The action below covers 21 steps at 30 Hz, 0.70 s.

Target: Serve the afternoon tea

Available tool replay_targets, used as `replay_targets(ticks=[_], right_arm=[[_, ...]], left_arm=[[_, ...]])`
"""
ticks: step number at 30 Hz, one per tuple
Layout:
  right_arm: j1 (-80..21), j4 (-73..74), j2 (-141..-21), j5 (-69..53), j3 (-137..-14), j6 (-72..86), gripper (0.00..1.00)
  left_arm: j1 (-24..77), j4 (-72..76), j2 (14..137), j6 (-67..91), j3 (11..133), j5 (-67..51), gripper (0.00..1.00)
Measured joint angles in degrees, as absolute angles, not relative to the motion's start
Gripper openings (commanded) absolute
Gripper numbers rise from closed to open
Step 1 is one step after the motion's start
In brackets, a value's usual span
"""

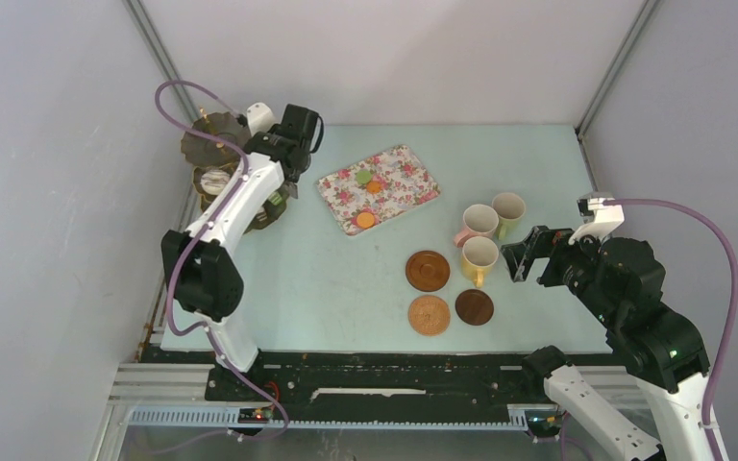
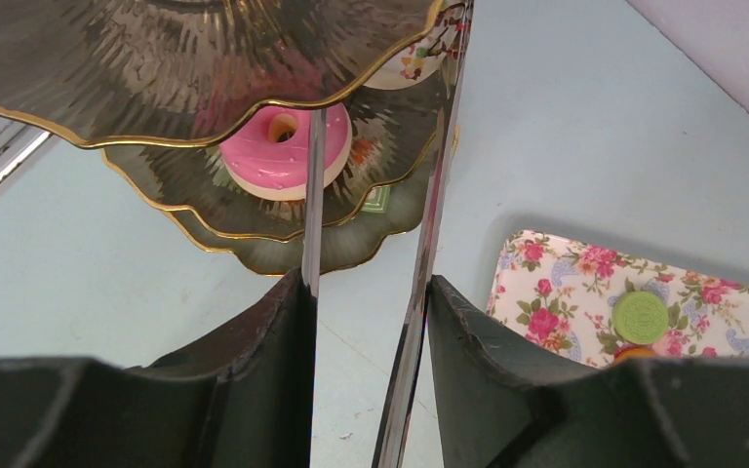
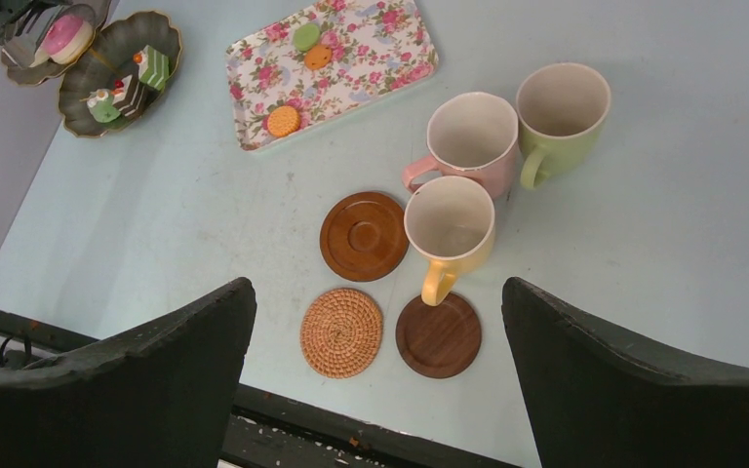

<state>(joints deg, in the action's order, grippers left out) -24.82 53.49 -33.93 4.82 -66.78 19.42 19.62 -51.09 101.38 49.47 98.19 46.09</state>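
Left jaws are partly closed, clamped on the metal tongs [image 2: 312, 195]. The tong blades point at the three-tier stand [image 2: 156, 58] in the bench's [image 1: 346, 279] far left corner, where a pink doughnut [image 2: 273, 161] sits on the middle tier. Right jaws stand wide open, gripping nothing, to the right of the three coasters [image 3: 363, 235]. The yellow mug [image 3: 449, 226], pink mug [image 3: 468, 132] and green mug [image 3: 561, 102] cluster just beside them. Three round treats lie on the flowered tray [image 3: 371, 58].
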Motion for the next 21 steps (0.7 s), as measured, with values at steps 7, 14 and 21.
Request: replay_targets(ticks=[7,14,21], right_arm=[[-24.82,53.52,-33.91,4.80,-66.78,19.44,1.00],[-24.82,53.54,-33.91,4.80,-66.78,19.44,1.00],[-24.82,53.56,-33.91,4.80,-66.78,19.44,1.00]], left_arm=[[18.11,-51.16,101.21,51.09,97.21,45.84,0.37],[17.65,-51.53,101.21,51.55,97.21,45.80,0.43],[17.02,-51.48,101.21,51.37,97.21,44.75,0.56]])
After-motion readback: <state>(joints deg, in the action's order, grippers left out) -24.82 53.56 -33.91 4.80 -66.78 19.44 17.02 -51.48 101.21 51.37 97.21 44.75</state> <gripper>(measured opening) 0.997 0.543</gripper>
